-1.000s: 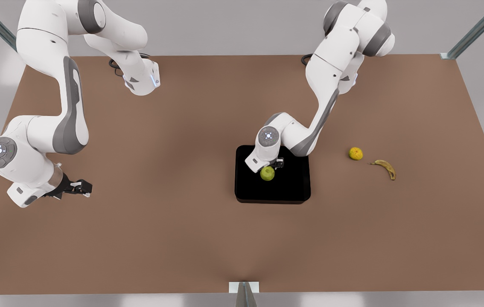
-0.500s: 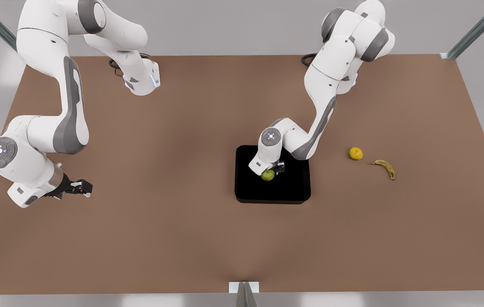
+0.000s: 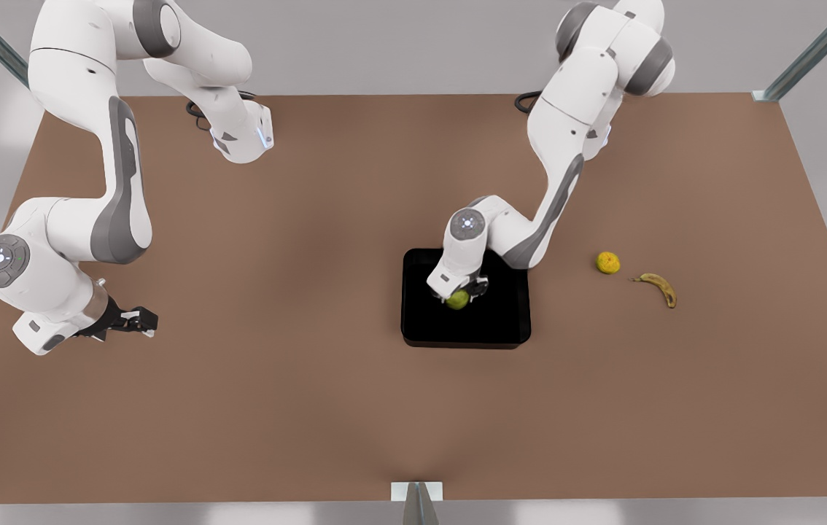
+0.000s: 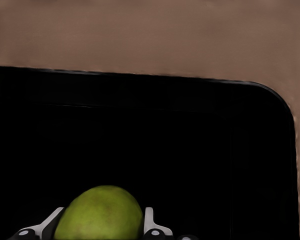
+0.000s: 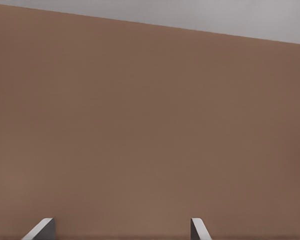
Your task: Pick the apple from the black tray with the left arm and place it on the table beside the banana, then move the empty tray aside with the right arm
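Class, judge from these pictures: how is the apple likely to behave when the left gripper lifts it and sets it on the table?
The apple is round and smooth, so it may slip between the left gripper's narrow fingers. It looks firm. On the flat table it could roll.

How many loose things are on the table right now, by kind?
Apple: 1, on the black tray, between the left hand's fingers
Yellow-orange round fruit: 1
Banana: 1
Black tray: 1
Total: 4
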